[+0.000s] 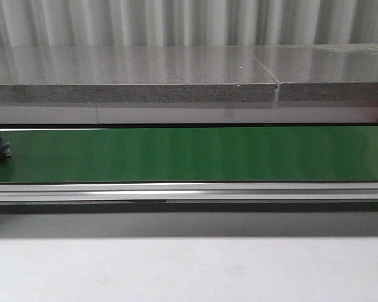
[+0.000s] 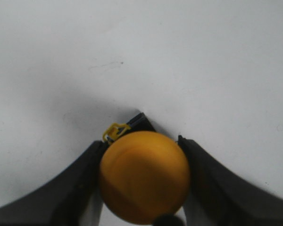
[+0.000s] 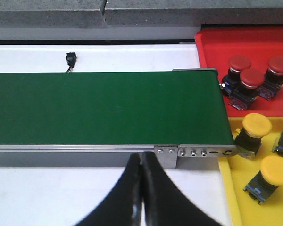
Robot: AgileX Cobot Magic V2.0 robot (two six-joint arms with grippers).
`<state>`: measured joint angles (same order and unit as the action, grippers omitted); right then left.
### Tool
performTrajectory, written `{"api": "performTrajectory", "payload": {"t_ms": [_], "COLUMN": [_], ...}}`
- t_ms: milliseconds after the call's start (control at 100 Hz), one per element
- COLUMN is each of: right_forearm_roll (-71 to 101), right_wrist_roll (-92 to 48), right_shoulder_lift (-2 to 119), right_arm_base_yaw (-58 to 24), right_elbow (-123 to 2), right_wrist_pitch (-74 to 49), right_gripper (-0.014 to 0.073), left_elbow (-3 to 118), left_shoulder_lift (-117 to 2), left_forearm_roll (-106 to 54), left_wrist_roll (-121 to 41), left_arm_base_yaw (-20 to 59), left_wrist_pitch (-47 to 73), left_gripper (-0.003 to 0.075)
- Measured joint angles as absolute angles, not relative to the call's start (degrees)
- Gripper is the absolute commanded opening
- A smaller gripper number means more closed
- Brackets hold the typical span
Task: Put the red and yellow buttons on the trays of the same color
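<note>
The conveyor belt [image 1: 195,154] is a smooth green sheet with a soft sheen, edged by a brushed silvery metal rail [image 1: 189,192]. Behind the belt runs a speckled, stone-like slab [image 1: 132,82] with a polished top. The counter [image 1: 189,270] in front of the belt is matt white. The yellow button [image 2: 144,176] has a glossy plastic cap, clamped by matt black fingers [image 2: 66,188] of the left hand [image 2: 141,188].
</note>
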<state>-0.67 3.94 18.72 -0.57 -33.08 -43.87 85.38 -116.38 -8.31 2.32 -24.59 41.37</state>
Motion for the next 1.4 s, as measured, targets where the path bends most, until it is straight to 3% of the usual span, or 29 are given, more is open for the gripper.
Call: {"api": "performTrajectory", "payload": {"t_ms": [170, 420, 750, 1100, 1400], "right_forearm_roll": [-0.7, -0.7, -0.7, -0.7, -0.7], "right_wrist_roll": [3.9, 3.9, 3.9, 3.9, 3.9], "right_shoulder_lift": [18.7, 18.7, 18.7, 18.7, 18.7], "right_arm_base_yaw": [-0.6, -0.6, -0.6, -0.6, -0.6], "right_elbow": [-33.1, -33.1, -33.1, -33.1, -33.1], "right_wrist_pitch": [-43.9, -43.9, -43.9, -43.9, -43.9], "right_gripper": [-0.006, -0.006, -0.006, -0.006, -0.006], "left_elbow": [85.4, 85.4, 81.9, 73.5, 71.8], "left_shoulder_lift": [-116.4, -114.7, -102.7, -89.0, -88.3], "left_forearm_roll": [-8.3, -8.1, -5.7, -5.5, -5.5], "left_wrist_roll": [2.3, 2.2, 1.0, -1.7, -2.2], "left_arm_base_yaw": [-24.6, -24.6, -23.4, -18.1, -12.0], "left_wrist_pitch": [41.4, 43.2, 49.3, 52.3, 53.0], "left_gripper": [0.0143, 0.0143, 0.0142, 0.0142, 0.0142]}}
